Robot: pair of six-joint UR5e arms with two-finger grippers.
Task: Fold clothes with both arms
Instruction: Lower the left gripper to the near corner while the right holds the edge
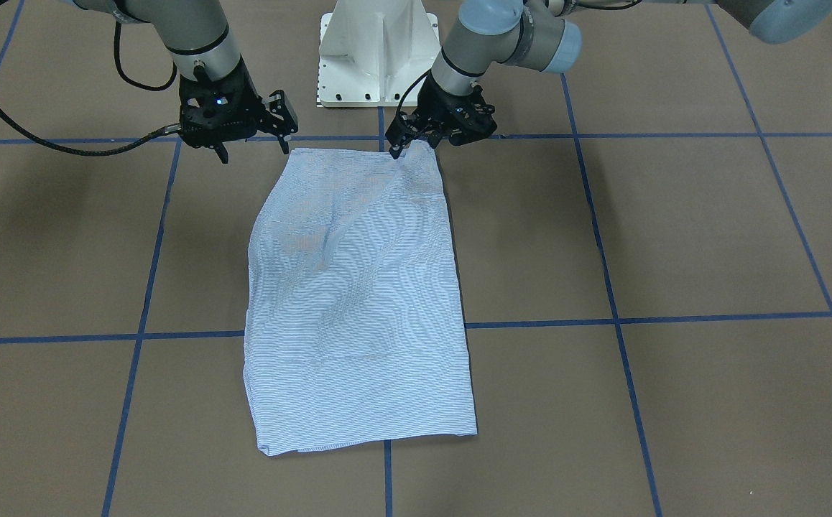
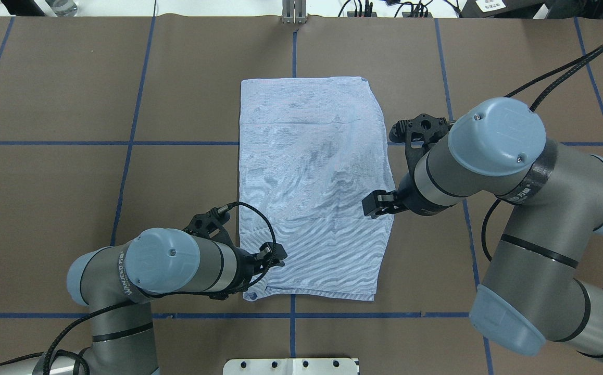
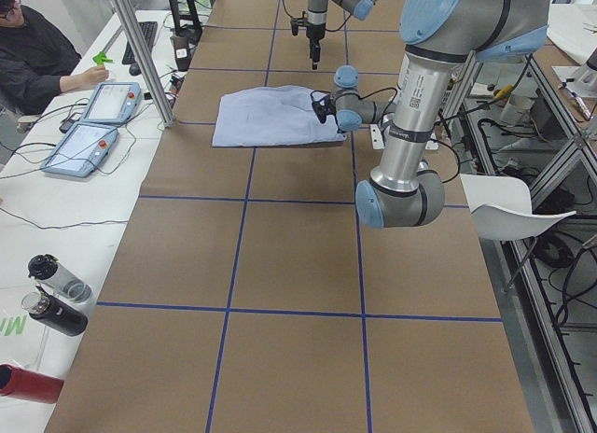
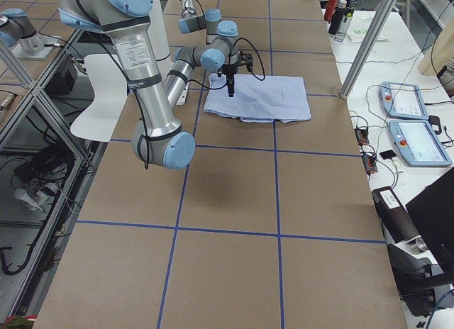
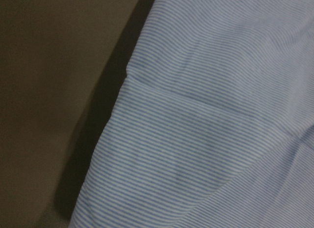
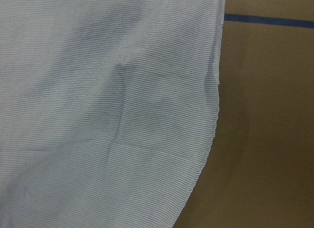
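Note:
The light blue-and-white striped shirt [image 1: 358, 287] lies folded into a long rectangle on the brown table; it also shows in the overhead view [image 2: 312, 182]. No sleeves, collar or buttons show. My left gripper [image 1: 416, 143] is low at the shirt's corner nearest the robot, and the fabric rises in a small peak there, but the jaws are still open; the overhead view [image 2: 278, 255] shows it over the same edge. My right gripper [image 1: 254, 147] is open with its jaws wide apart, above the table beside the other near corner. Both wrist views show only fabric [image 5: 206, 139] [image 6: 98, 115] and bare table.
The white pedestal base [image 1: 376, 57] stands just behind the shirt. Blue tape lines [image 1: 603, 258] divide the table. In the exterior left view, a seated operator [image 3: 37, 55], two tablets [image 3: 98, 102] and bottles [image 3: 56, 293] are along the far side; a white chair [image 3: 508, 204] is by the robot.

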